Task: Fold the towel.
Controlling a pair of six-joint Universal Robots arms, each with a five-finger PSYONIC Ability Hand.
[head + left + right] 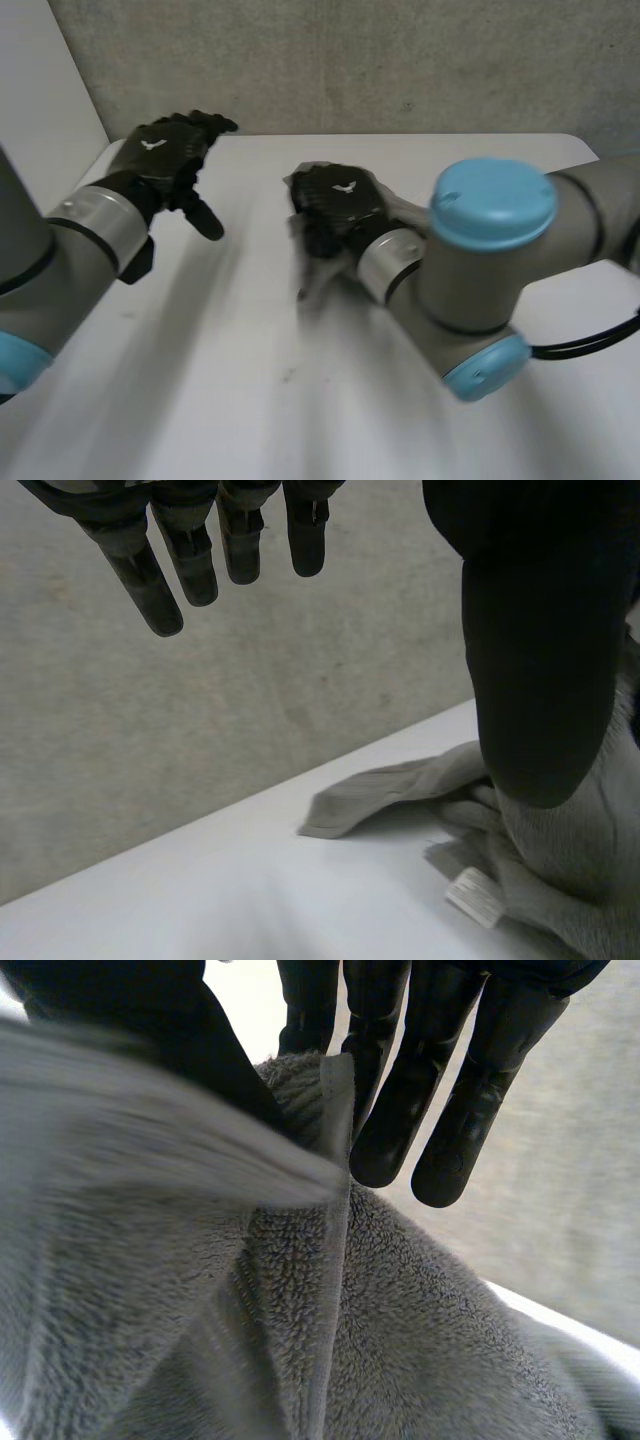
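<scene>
A grey fluffy towel [404, 208] lies bunched near the middle of the white table [240, 390], under my right hand [340, 200]. Seen from the right wrist, the towel [400, 1340] rises in folds up to the right hand [440, 1090], and its hemmed edge is pinched between the thumb and the fingers. My left hand [160, 155] hovers open above the table's back left, apart from the cloth. From the left wrist, the left hand [190, 560] has straight fingers, and a towel [400, 785] corner with a white label [474, 896] lies beyond its thumb.
A rough grey wall [350, 60] runs along the table's back edge. A pale panel [40, 90] stands at the far left. My right arm's elbow [490, 290] hangs over the table's right half. Bare tabletop stretches across the front and left.
</scene>
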